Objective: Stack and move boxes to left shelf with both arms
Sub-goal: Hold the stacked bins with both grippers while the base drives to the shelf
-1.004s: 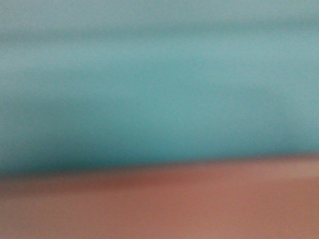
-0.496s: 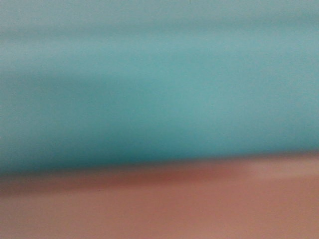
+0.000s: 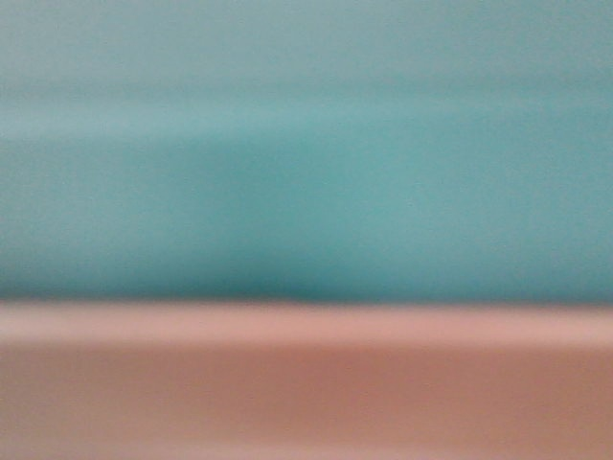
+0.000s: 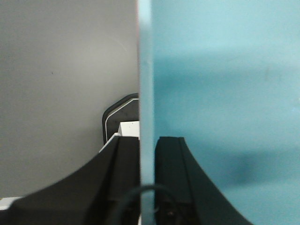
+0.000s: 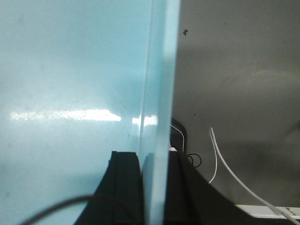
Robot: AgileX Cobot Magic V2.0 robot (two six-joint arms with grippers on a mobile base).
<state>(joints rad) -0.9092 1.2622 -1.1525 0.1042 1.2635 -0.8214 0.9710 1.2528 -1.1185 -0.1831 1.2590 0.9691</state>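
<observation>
The front view is blurred and filled by the boxes held close to the camera: the light blue box (image 3: 306, 163) above, the salmon pink box (image 3: 306, 383) as a band below it. In the left wrist view my left gripper (image 4: 147, 140) is shut on the blue box's thin side wall (image 4: 146, 70), one dark finger (image 4: 123, 161) outside and one inside. My right gripper (image 5: 154, 157) is shut the same way on the opposite wall (image 5: 161, 70), beside the bin's glossy inside (image 5: 70, 84). The left shelf is out of view.
Grey floor (image 4: 61, 70) lies outside the box on the left side. A black and white object (image 4: 121, 119) sits just beyond the left fingers. On the right, a white cable (image 5: 225, 164) runs over the grey floor (image 5: 243, 70).
The line between the blue and the pink box was tilted, lower at the left. It now runs level across the front view, and the pink band is taller on the left than before.
</observation>
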